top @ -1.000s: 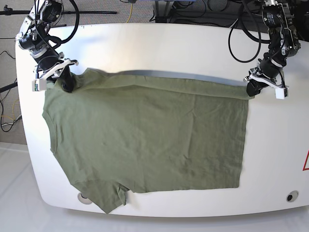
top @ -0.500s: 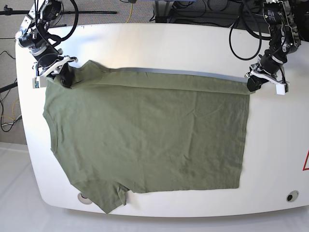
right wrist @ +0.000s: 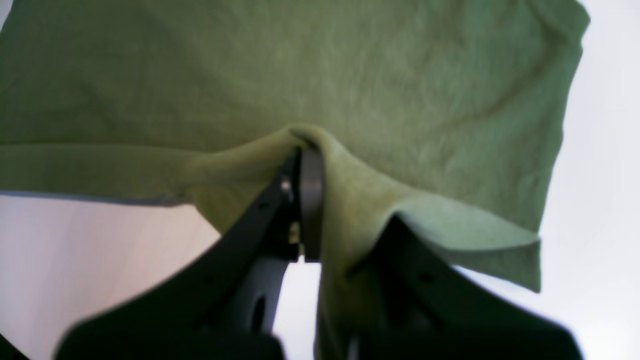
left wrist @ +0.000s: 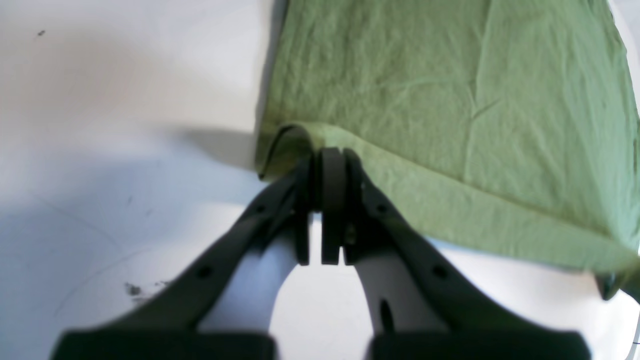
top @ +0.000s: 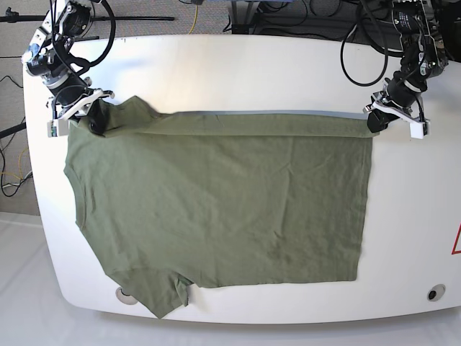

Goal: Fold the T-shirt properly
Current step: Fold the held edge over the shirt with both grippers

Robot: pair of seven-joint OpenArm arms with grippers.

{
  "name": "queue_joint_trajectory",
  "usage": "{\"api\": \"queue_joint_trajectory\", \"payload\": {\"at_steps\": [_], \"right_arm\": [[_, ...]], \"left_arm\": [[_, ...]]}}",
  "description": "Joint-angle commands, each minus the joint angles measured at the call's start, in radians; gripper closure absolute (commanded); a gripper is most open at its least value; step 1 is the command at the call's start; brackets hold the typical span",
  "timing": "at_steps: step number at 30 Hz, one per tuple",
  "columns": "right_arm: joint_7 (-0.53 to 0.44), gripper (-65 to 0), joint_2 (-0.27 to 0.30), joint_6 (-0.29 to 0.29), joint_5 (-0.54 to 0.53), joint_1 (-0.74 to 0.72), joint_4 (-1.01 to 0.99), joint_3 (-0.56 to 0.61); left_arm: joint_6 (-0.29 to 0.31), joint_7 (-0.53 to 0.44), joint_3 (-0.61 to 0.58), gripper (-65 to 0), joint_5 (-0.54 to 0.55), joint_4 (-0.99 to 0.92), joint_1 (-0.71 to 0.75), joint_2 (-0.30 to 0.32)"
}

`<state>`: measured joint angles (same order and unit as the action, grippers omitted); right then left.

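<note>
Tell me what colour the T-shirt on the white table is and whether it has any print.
Plain olive-green short-sleeved T-shirt, no print visible; the base view shows it best.

Both arms [top: 414, 43] are built from black jointed segments, and black cables are looped around them. White brackets are mounted behind the black fingers [left wrist: 380, 220].

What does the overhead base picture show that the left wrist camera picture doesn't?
Only the base view shows the whole T-shirt spread on the white table, its sleeve hanging over the near edge, and the right gripper at the shoulder. Only the left wrist view shows up close the left gripper, its fingers pinched shut on the shirt's corner hem. Both show green fabric, white tabletop and that left gripper.
</note>
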<state>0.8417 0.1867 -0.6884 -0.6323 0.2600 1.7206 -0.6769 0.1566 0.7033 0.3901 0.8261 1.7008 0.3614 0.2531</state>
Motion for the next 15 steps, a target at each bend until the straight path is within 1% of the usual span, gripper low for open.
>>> {"api": "queue_joint_trajectory", "payload": {"at_steps": [1,11,13,15], "right_arm": [[-0.022,0.0,0.018,-0.006,-0.025,-0.033,0.002,0.006],[-0.018,0.0,0.026,-0.006,-0.02,-0.144,-0.058,0.063],[-0.016,0.0,0.024,-0.005,0.012,-0.17,-0.096,0.088],[-0.017,0.0,0.023,-0.006,0.022,-0.183,-0.11,0.094]], "left_arm": [[0.001,-0.023,0.001,0.0,0.008,0.024,-0.015,0.015],[-0.001,-0.021,-0.004,0.0,0.004,0.009,-0.098,0.012],[0.005,-0.021,-0.004,0.0,0.004,-0.024,-0.146,0.01],[0.006,-0.022,-0.007,0.0,0.004,-0.035,-0.163,0.01]]}}
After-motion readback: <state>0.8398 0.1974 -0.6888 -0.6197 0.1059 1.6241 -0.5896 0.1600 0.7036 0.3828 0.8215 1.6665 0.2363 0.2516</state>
